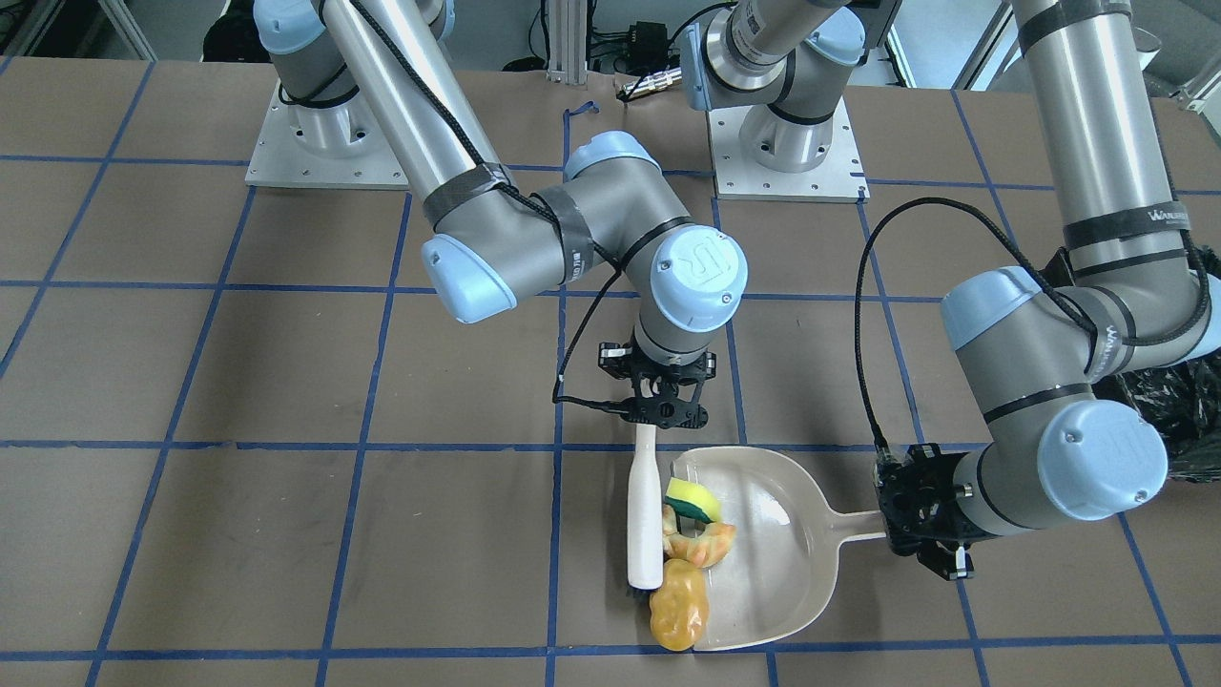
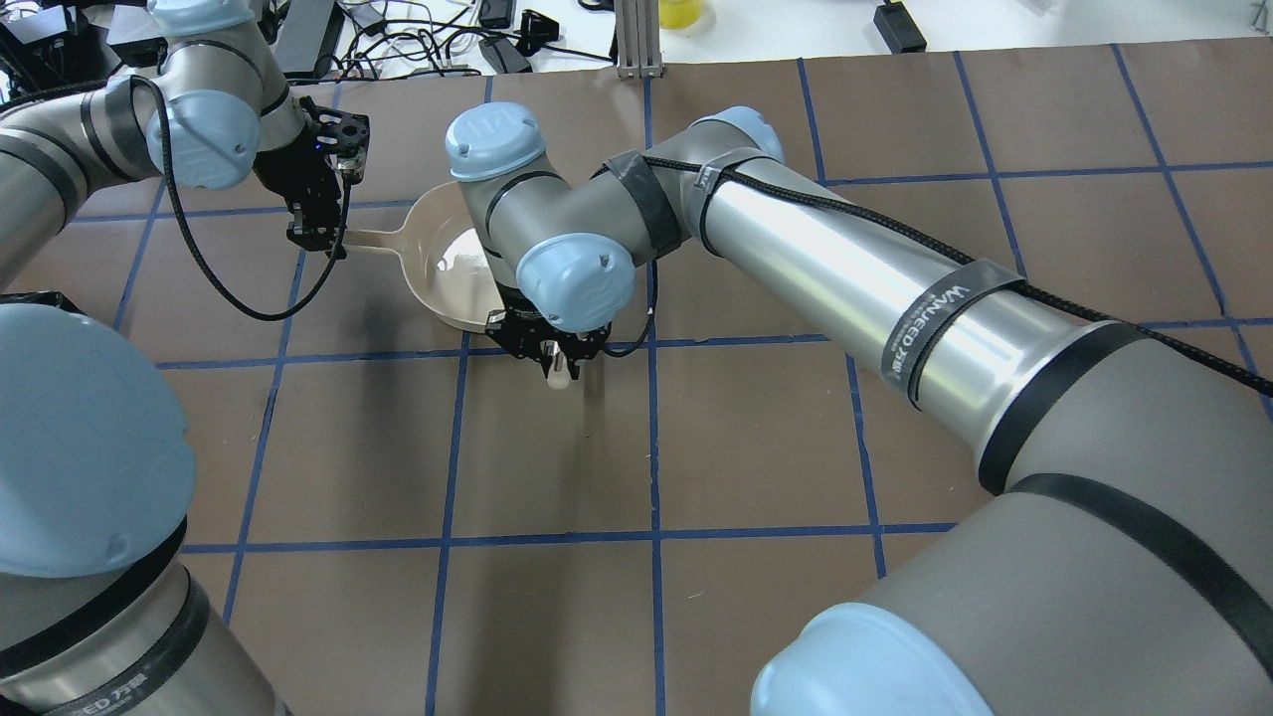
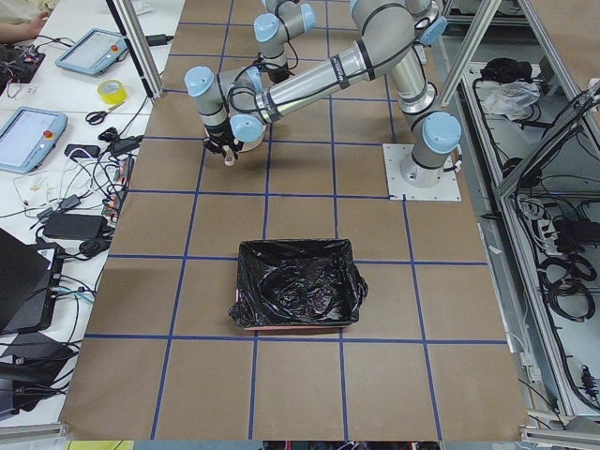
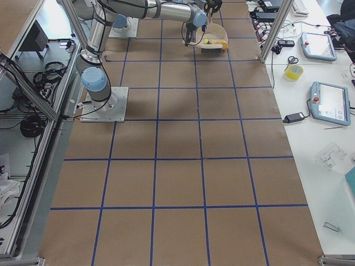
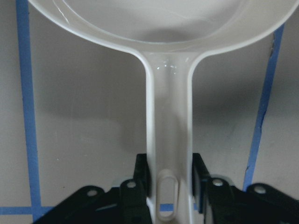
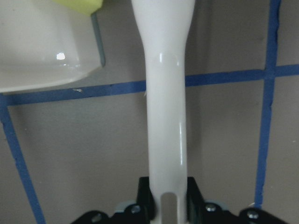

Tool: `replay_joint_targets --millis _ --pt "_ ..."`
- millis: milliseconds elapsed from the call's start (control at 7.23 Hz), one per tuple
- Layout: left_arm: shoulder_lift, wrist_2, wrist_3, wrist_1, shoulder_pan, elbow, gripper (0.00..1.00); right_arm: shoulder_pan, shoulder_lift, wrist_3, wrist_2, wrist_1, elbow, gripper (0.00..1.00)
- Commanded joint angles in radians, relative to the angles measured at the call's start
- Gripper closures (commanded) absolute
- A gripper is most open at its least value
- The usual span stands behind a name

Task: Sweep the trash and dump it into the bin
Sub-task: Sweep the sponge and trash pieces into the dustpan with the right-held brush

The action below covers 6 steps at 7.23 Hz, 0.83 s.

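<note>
Spreading under everything is one brown table [image 1: 238, 534] with a blue tape grid. Two arms work over it. In the overhead view the right arm's wrist covers all the trash and much of the pan.

One bin [image 3: 295, 281], lined with crinkled black plastic, stands well apart from the sweeping spot. Its pink shows only as a thin strip along one bottom edge in the left side view, and in the front-facing view the left arm hides most of it.

One beige dustpan [image 1: 773, 553] lies flat. The left gripper [image 5: 170, 179] is clamped on the end of its handle. One white brush [image 1: 646, 515] lies along the pan's open mouth, its handle pinched by the right gripper [image 6: 169, 193]. Its bristles are hidden beneath it.

Three pieces of trash sit between brush and pan:
- The golden-brown lump [image 1: 678, 615] is at the pan's lip, touching the brush end. Whether it rests on the pan or the table is unclear.
- The tan crescent [image 1: 704, 546] lies just inside the mouth.
- The yellow sponge [image 1: 694, 499], with its dark green backing, sits beside the crescent. The right wrist view cuts it down to a corner.
</note>
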State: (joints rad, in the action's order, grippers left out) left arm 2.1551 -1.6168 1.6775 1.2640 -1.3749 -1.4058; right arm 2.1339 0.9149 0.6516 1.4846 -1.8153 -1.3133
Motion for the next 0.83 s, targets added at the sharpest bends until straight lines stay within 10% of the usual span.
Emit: replay_joint_targets --millis 0,691 --pt "0.000 0.000 -0.002 0.000 -0.001 0.001 1.00 0.078 -0.060 0.097 -0.064 -0.027 0.086 1.00" --pt "-0.003 0.002 -0.015 0.000 -0.001 -0.001 1.00 0.123 -0.047 0.190 -0.090 0.008 0.137 1.00"
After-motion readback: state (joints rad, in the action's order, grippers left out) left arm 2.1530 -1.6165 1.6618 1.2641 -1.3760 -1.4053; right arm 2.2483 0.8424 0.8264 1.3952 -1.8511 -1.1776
